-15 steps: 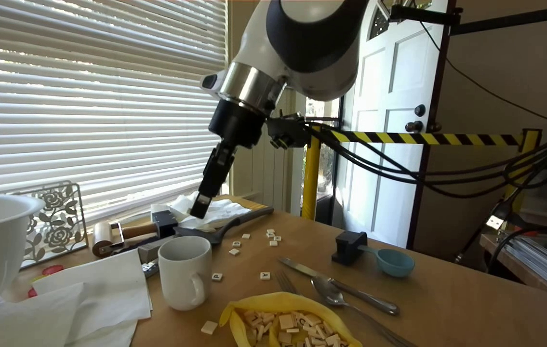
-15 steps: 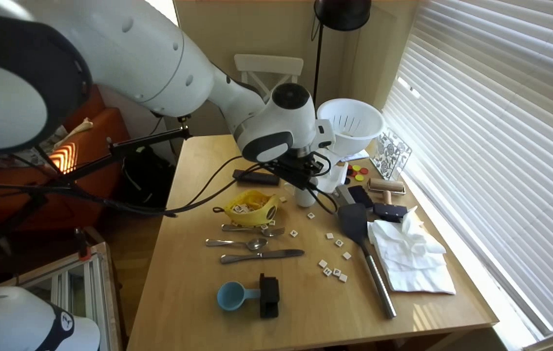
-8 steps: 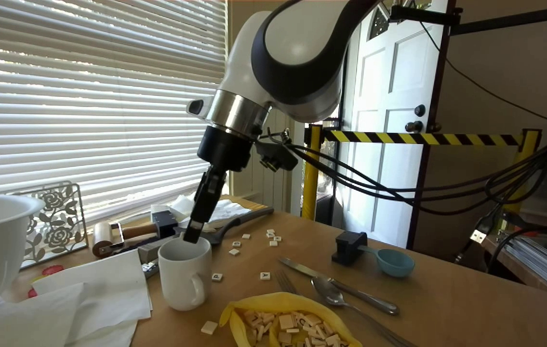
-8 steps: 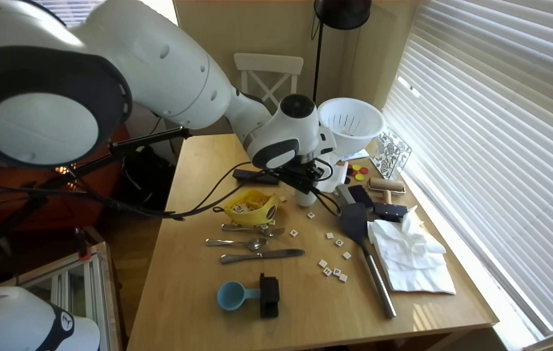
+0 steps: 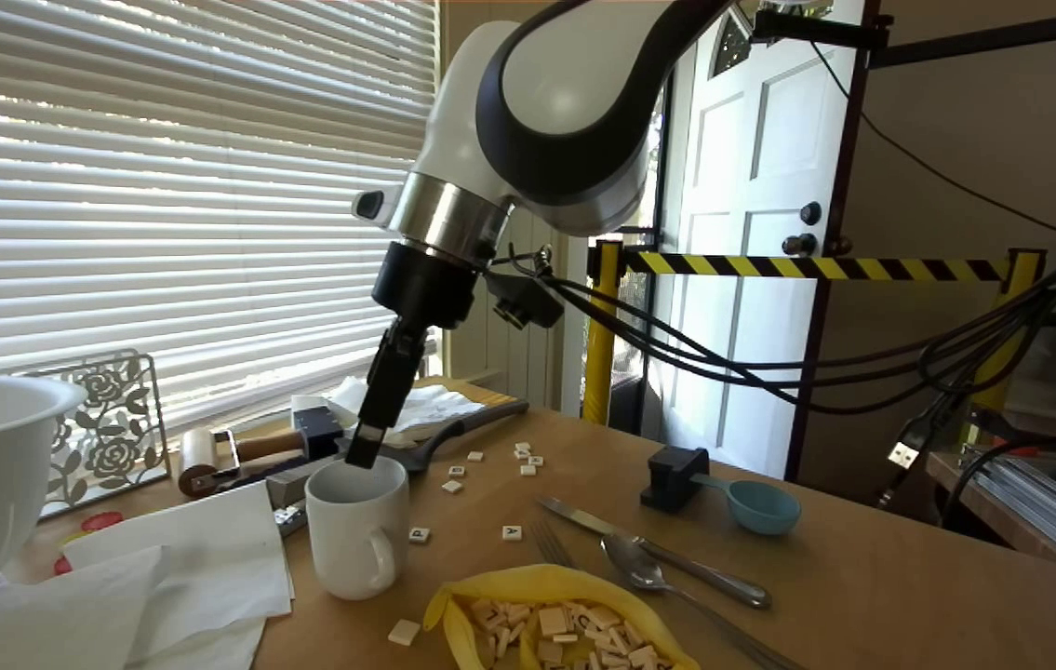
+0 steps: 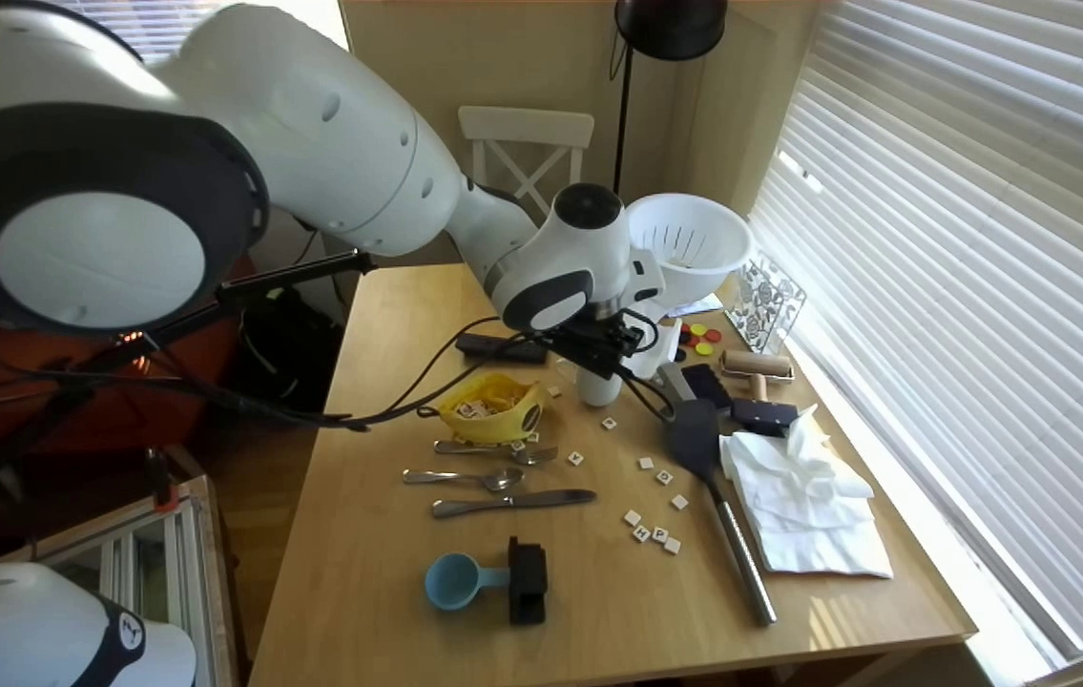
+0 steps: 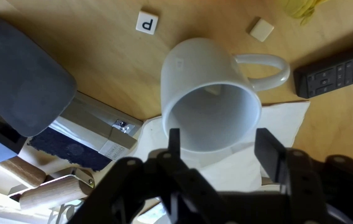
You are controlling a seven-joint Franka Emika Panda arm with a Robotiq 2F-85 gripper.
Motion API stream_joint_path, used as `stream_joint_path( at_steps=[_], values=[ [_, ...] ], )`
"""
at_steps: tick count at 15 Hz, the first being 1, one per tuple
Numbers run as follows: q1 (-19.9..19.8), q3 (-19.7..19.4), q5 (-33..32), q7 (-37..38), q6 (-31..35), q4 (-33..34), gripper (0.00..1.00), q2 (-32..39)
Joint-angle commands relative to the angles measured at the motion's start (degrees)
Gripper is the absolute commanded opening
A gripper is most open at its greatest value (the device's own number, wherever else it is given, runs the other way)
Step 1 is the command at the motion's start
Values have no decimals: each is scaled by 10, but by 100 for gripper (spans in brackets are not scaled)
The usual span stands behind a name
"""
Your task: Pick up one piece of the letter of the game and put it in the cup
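Observation:
In the wrist view the white mug, the cup, stands with its mouth toward my gripper. The jaws are apart, and nothing lies between the fingers. At the bottom of the mug's inside shows a pale tan game tile. An exterior view has the gripper at the mouth of the mug, tips just above or inside the rim; I cannot tell which. Outside the mug lie a letter tile and a blank-faced one. Several more letter tiles are scattered on the table.
A yellow pouch full of tiles lies near the mug. Around it are a remote, a dark spatula, cutlery, a blue scoop, paper sheets and a white colander. Cables hang from the wrist.
In an exterior view the arm has come down and left, bringing the gripper to the mug's mouth; over the last half second it moved only slightly. Tiles on the table have not moved.

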Motion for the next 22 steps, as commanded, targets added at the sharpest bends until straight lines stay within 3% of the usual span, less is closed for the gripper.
stream_joint_path(
  at_steps=[1, 3, 6, 10, 11, 13, 17, 19, 20, 22],
  values=[
    [7, -4, -18, 22, -8, -18, 95, -33],
    [9, -4, -16, 23, -4, -20, 100, -39],
    [17, -6, -15, 34, -1, -28, 100, -55],
    [99, -124, -86, 193, 3, -86, 100, -116],
    [108, -139, -101, 216, -39, -112, 100, -146],
    [124, -171, -141, 258, -63, -173, 100, -201],
    [100, -190, -196, 277, -134, -285, 100, -306],
    [72, -183, -165, 224, -148, -338, 100, -356],
    [79, -177, -173, 251, -139, -268, 100, -287],
    [66, -179, -171, 236, -142, -310, 100, -327]
  ],
)
